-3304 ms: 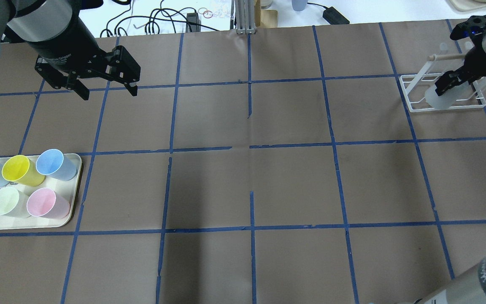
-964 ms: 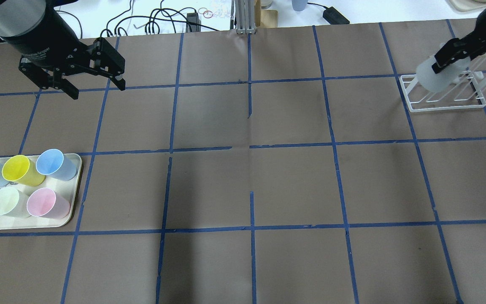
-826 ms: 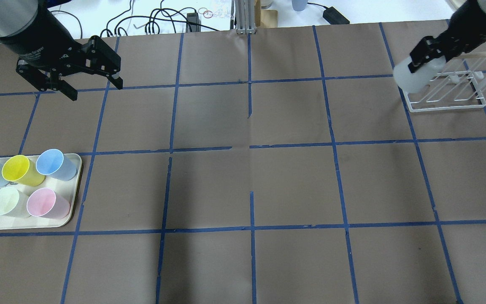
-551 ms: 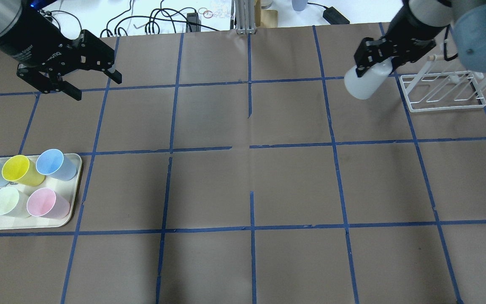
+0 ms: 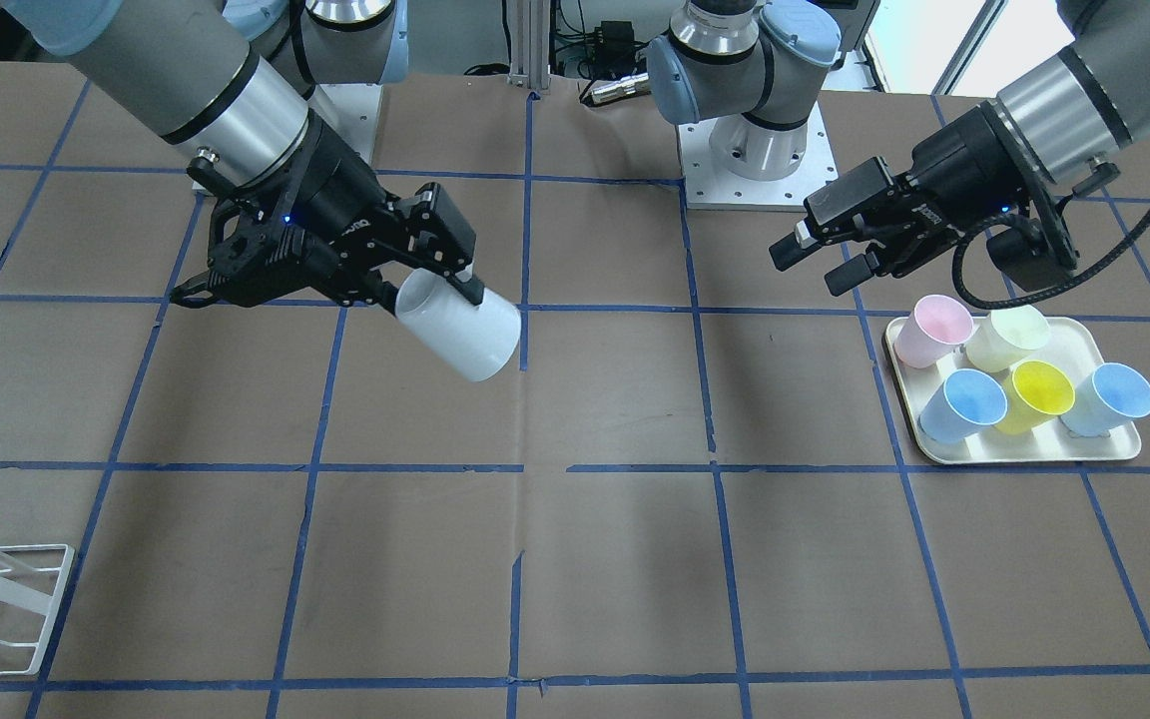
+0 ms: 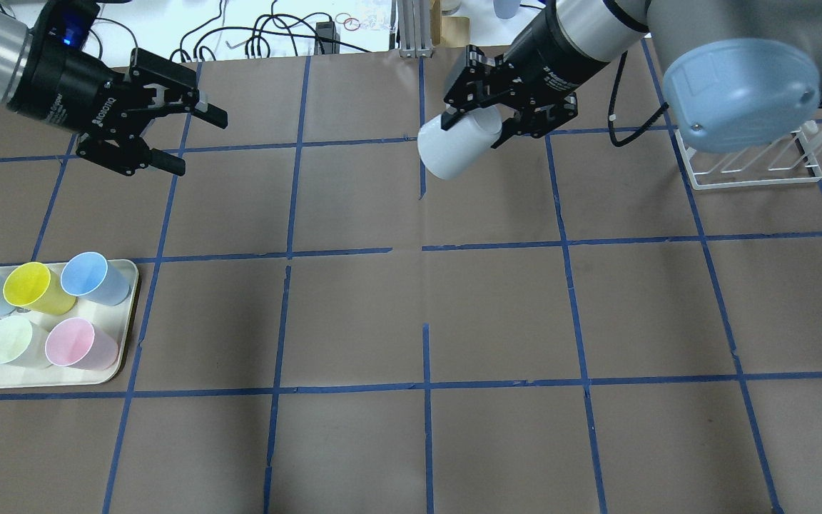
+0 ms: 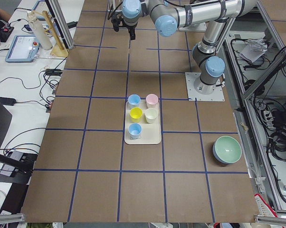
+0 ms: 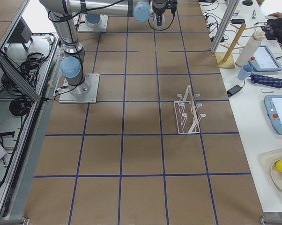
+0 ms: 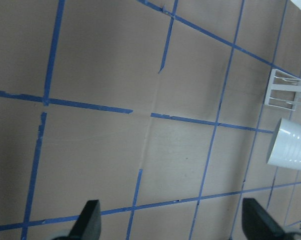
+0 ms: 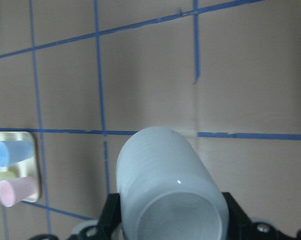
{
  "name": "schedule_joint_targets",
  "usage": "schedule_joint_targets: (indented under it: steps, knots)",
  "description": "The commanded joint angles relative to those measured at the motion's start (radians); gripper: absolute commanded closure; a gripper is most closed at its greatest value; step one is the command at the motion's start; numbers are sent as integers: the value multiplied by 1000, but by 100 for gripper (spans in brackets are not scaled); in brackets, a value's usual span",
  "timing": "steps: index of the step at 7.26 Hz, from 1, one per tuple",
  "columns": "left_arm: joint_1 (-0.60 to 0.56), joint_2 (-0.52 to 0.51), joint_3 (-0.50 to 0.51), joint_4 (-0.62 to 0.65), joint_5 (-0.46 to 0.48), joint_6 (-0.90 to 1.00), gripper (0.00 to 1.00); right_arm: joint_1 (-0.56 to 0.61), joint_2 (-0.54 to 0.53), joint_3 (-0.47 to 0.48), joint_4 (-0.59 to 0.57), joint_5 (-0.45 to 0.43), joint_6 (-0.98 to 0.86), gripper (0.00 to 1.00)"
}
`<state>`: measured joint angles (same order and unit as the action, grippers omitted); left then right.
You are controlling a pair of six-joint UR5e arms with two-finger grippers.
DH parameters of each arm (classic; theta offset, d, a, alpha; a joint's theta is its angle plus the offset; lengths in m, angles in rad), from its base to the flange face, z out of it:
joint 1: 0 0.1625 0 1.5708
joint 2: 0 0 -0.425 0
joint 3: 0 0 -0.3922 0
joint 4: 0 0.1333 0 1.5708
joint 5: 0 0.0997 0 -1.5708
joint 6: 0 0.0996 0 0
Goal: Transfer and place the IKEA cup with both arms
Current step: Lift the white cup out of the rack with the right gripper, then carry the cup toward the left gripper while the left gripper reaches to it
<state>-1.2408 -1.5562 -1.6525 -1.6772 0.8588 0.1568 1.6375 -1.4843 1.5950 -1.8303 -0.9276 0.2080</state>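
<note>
My right gripper (image 6: 474, 132) is shut on the off-white IKEA cup (image 6: 456, 150) and holds it tilted on its side in the air over the table's far middle. The cup (image 5: 462, 337) shows the same way in the front view, with the right gripper (image 5: 430, 290) at its base end, and it fills the right wrist view (image 10: 165, 190). My left gripper (image 6: 197, 143) is open and empty at the far left, its jaws pointing towards the cup, well apart from it. In the front view the left gripper (image 5: 812, 265) hangs above the tray. The left wrist view shows the cup (image 9: 290, 150) at its right edge.
A cream tray (image 6: 128, 314) with several pastel cups sits at the near left; it also shows in the front view (image 5: 1024, 454). A white wire rack (image 6: 753, 168) stands at the far right. A green bowl (image 7: 227, 149) sits near the robot's left side.
My right gripper has lifted the cup off the wire rack and carried it left to the table's far middle. My left gripper has turned its open jaws to point right.
</note>
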Motion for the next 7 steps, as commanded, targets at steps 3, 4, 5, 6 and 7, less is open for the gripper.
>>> schedule_joint_targets:
  steps: [3, 4, 5, 6, 7]
  knots:
    - [18, 19, -39, -35, -383, 17, 0, -97, -7, 122, 17, 678, 77, 96]
    - [11, 25, -42, -36, -464, 17, 0, -99, -2, 166, 10, 760, 73, 96]
    - [-29, 44, -55, -33, -533, 17, 0, -100, 1, 187, 11, 850, 70, 96]
    - [-58, 50, -58, -23, -562, 17, 0, -99, 9, 206, 17, 881, 48, 95]
    - [-78, 48, -58, -19, -589, 17, 0, -94, 41, 220, 11, 907, 39, 95]
